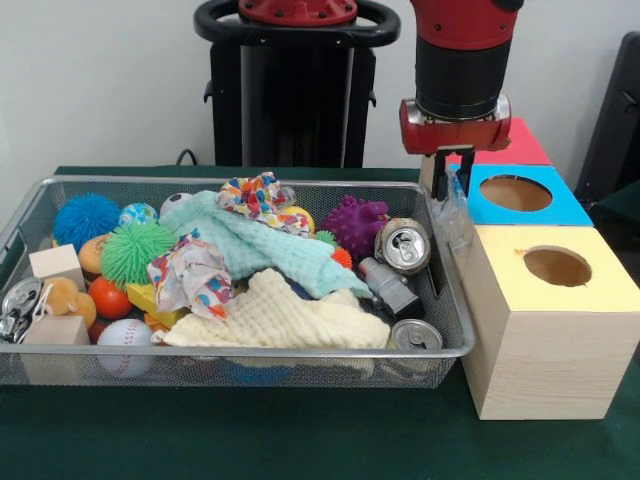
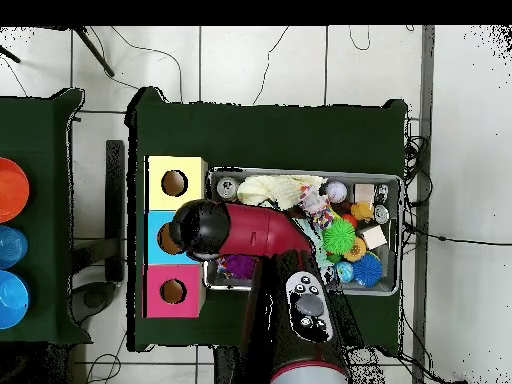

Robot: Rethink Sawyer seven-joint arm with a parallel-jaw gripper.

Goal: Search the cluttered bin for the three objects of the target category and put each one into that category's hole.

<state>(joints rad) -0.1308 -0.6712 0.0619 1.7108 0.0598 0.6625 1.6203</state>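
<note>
Even, bright indoor light, soft shadows, slight glare on the can tops (image 1: 404, 243)

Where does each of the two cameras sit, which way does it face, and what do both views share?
Front view: low, across the table, facing the wire bin and three boxes; the arm hangs with its gripper beside the blue box.
Overhead view: above, looking straight down; the red arm covers part of the bin and blue box.
Shared: bin, boxes, arm, green spiky ball.
</note>
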